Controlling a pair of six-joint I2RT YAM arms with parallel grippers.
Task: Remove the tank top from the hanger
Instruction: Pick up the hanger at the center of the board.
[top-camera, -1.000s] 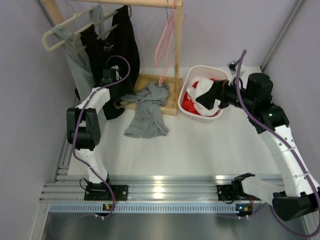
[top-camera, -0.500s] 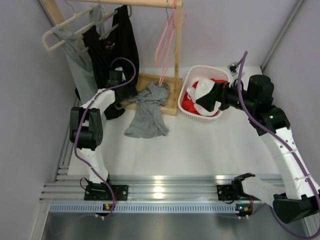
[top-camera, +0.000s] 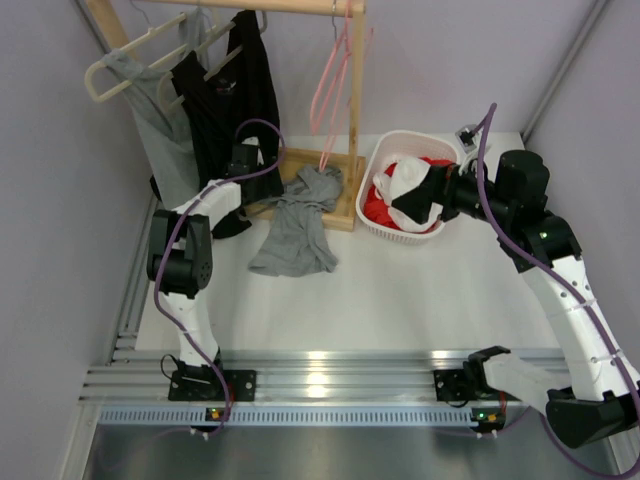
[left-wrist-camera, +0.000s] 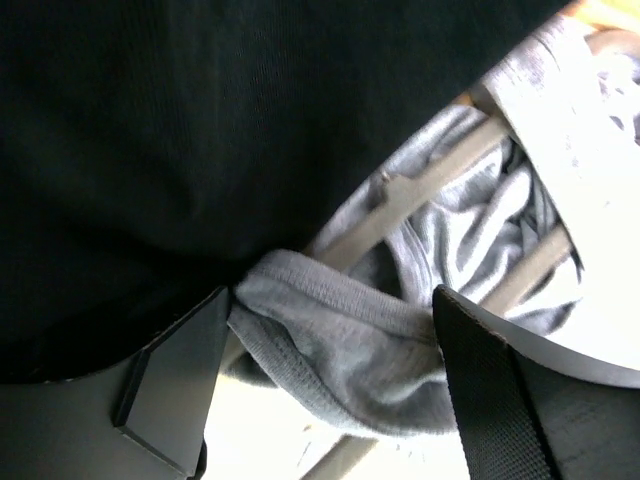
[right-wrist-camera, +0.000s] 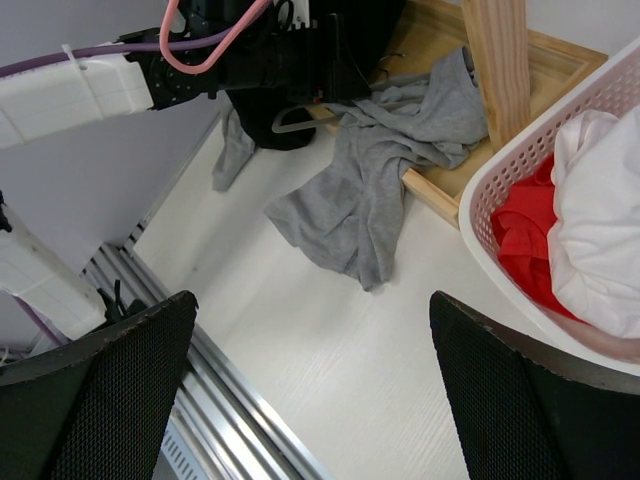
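Observation:
A grey tank top (top-camera: 297, 220) lies crumpled on the table, draped over the wooden rack base (top-camera: 340, 205). Its strap end is still on a pale hanger (right-wrist-camera: 300, 122) lying flat; the hanger's bars (left-wrist-camera: 430, 195) show close up in the left wrist view. My left gripper (top-camera: 252, 178) is low beside the hanging black top (left-wrist-camera: 150, 130). Its jaws stand wide apart around a thick fold of the grey tank top (left-wrist-camera: 350, 340), my left gripper (left-wrist-camera: 330, 380) not pressed shut on it. My right gripper (top-camera: 408, 205) hovers open over the basket edge, nothing between its fingers (right-wrist-camera: 310, 380).
A white basket (top-camera: 372, 190) holding red and white clothes stands right of the rack post (top-camera: 355, 100). A pink hanger (top-camera: 325, 90) hangs on the rail. Further left hang a black top (top-camera: 235, 100) and a grey top on a cream hanger (top-camera: 150, 120).
My left gripper has moved right along the foot of the black top to the grey tank top's strap end, and its jaws have narrowed a little. The right arm has not moved.

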